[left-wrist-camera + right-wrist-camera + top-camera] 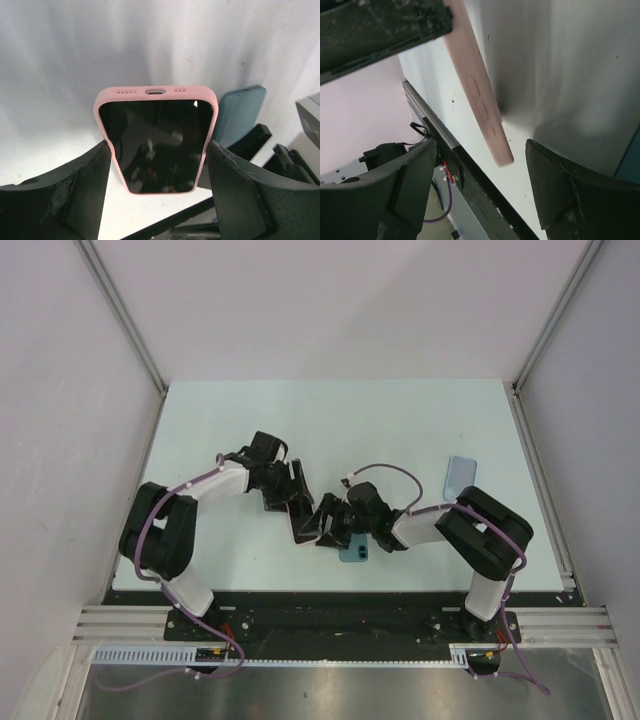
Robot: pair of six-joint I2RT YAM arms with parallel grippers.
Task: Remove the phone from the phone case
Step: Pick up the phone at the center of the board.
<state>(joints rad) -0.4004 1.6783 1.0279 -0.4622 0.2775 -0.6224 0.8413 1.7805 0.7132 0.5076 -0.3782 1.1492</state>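
nearest the arm bases, a teal rounded-rectangle phone or case (355,552) lies flat on the pale table (400,420), just beside the right gripper (332,526). just beyond it, the two grippers meet over the middle of the table. the left gripper (157,160) is clamped across the width of the soft pink silicone phone case (155,92), one finger on each long edge. the black glass-fronted phone (156,145) sits inside, screen toward the wrist camera. the case is held lifted and tilted off the table, likely so the other arm can reach a free edge. the right gripper's fingers stand apart, framing the case's free end without touching it, probably lining up to pinch or peel a corner. farthest back, a pale blue rounded-rectangle case (460,476) lies well apart.

only the left wrist and top views show the phone seated in its case. only the right wrist view shows the case's thin side with its moulded buttons and the air beneath it. only the top view shows the pale blue one.
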